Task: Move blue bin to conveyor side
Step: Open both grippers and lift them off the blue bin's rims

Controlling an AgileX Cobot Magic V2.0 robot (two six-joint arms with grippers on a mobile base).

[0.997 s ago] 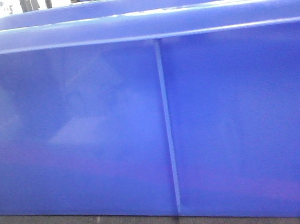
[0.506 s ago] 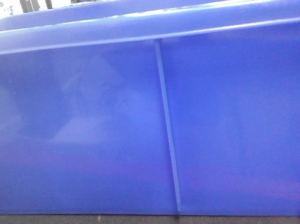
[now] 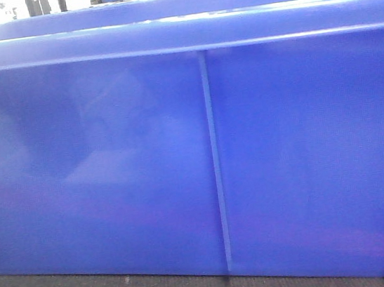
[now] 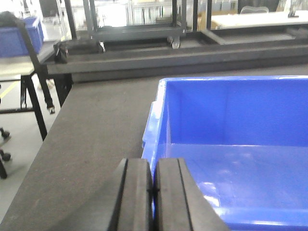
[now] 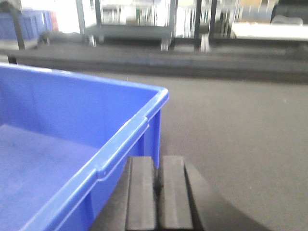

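Nothing has visibly moved since the earlier frames. The blue bin point(image 3: 212, 162) sits on the dark tabletop point(image 4: 91, 130). Only wrist views show the fingers: left fingers point(image 4: 137, 197) sit closed at its left rim; right fingers point(image 5: 140, 197), pressed together, sit just beside its right wall.

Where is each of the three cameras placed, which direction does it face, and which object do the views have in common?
Exterior front-facing: sits low, close to the blue bin, facing its long ribbed wall; no robot part shows.
Left wrist: behind the left gripper, pads pressed together at the bin's left rim, looking across the dark table.
Right wrist: behind the right gripper, pads together beside the bin's right wall, facing the same way.
All three views share the bin; both wrist views share the table.
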